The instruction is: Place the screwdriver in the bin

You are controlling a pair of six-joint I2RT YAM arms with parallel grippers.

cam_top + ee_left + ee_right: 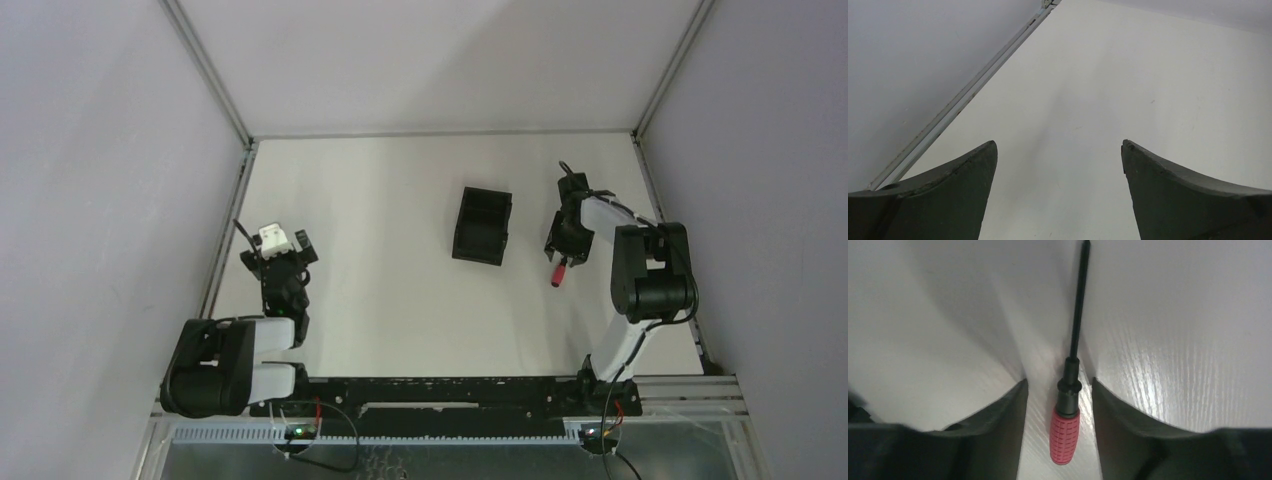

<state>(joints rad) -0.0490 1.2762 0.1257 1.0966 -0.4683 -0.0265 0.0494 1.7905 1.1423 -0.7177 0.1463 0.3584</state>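
Where the right gripper sits low over the white table, the screwdriver is seen lying flat on the surface between its two fingers. The jaws are parted: a strip of bare table is visible on each side of the tool, so nothing is clamped. The red handle is nearest the wrist camera and the thin black shaft is pointed away from it. In the top view only the red handle is seen, at the gripper's near side, while the rest is hidden under the gripper.

The bin is placed to the left of that gripper, near it but apart — black, open-topped, and upright on the table. The screwdriver is outside it.

The left gripper is held near the left wall, well apart from both things, with its fingers spread wide over bare table.
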